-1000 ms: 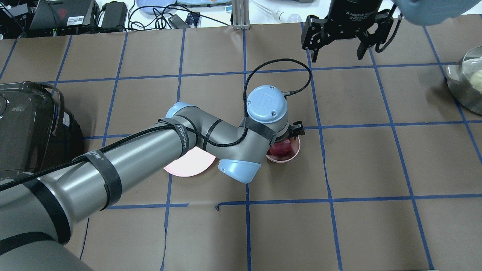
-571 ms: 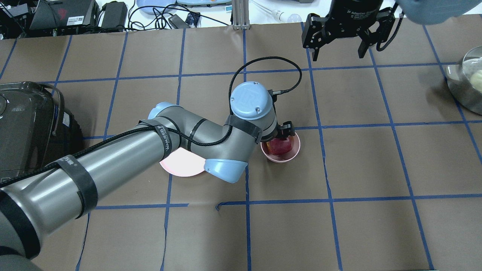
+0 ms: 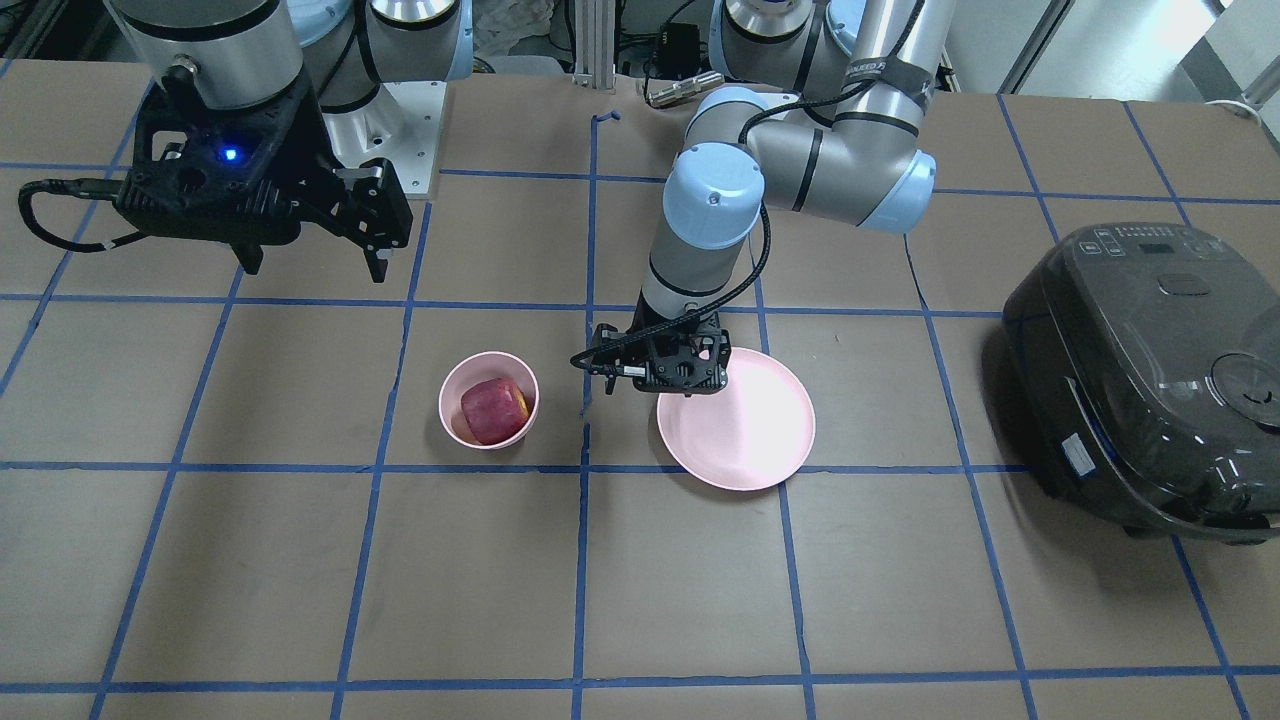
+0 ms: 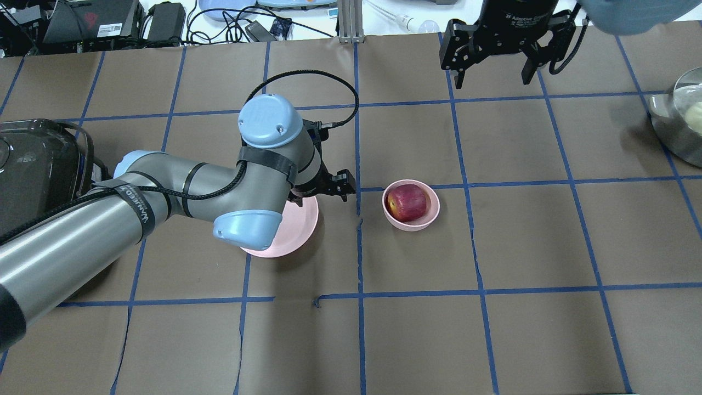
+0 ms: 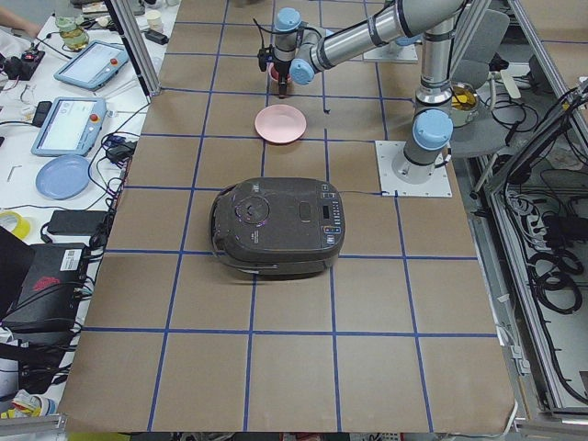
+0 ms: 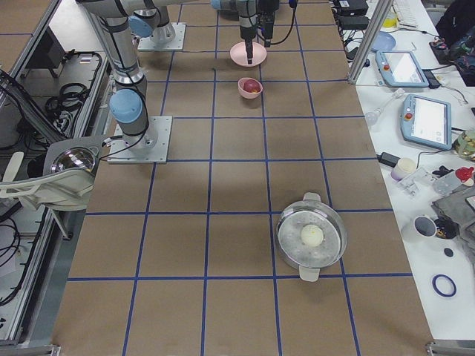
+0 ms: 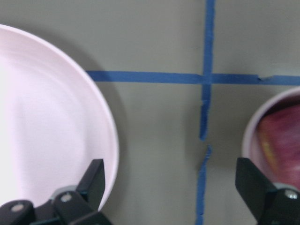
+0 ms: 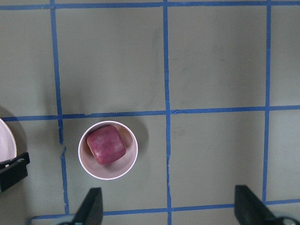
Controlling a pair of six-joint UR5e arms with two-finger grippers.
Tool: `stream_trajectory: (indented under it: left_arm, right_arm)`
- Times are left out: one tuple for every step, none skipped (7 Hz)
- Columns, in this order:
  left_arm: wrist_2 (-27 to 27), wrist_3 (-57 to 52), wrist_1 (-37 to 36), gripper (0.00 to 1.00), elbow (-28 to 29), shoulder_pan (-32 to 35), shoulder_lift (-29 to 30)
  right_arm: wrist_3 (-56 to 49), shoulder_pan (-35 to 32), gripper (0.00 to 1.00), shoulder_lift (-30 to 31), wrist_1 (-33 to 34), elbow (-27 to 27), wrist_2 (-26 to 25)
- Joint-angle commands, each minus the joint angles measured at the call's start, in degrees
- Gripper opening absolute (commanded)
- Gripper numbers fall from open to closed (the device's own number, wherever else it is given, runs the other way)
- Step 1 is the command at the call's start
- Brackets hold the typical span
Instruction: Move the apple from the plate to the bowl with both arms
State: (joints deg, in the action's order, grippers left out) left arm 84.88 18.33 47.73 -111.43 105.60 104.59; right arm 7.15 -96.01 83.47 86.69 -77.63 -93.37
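The dark red apple point(image 3: 493, 410) lies inside the small pink bowl point(image 3: 520, 377); both also show in the overhead view, apple point(image 4: 407, 201) and bowl point(image 4: 411, 226). The wide pink plate point(image 3: 745, 430) sits beside the bowl with nothing on it. My left gripper point(image 3: 660, 375) is open and empty, low over the plate's edge nearest the bowl. In the left wrist view point(image 7: 171, 197) its jaws straddle the gap between plate point(image 7: 47, 117) and bowl. My right gripper point(image 4: 493, 77) is open and empty, high above the table beyond the bowl point(image 8: 127, 165).
A dark rice cooker point(image 3: 1150, 370) stands on the table at my left end, past the plate. A metal pot point(image 6: 312, 236) holding a pale ball sits at my right end. Blue tape lines grid the brown table cover.
My left gripper has moved left from over the bowl to the plate's edge. The apple stays in the bowl, now uncovered. My right gripper has barely moved.
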Motion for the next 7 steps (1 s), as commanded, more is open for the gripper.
stream_trajectory:
  left_arm:
    - [0.5,-3.4,5.4,1.0,-0.1,-2.5,-5.2]
    - [0.6,-9.5,10.1,1.0,0.0,-6.9,-8.2]
    - [0.8,-12.8,14.2,1.0,0.7,-11.4,-11.8]
    - [4.6,-17.0,20.8,1.0,4.2,-14.2,-14.0]
    - [8.0,-17.9,30.4,1.0,11.1,-15.3,-15.5]
    - [7.9,-18.9,40.3,1.0,18.9,-15.7,-16.1]
    - [7.7,-18.2,45.6,1.0,23.8,-15.3,-16.6]
  right_arm:
    - [-0.2,0.0,1.0,0.0,0.1,0.2,-0.1]
    - [-0.4,0.6,1.0,-0.1,0.1,-0.3,1.1]
    - [0.0,0.0,1.0,-0.1,0.0,-0.2,0.0]
    - [0.0,0.0,1.0,0.0,0.1,0.0,0.0]
    - [-0.4,0.5,1.0,-0.1,0.0,-0.4,0.8]
    - [-0.3,0.2,1.0,-0.1,0.1,-0.2,0.0]
    - [-0.3,0.1,1.0,-0.1,0.1,-0.1,0.0]
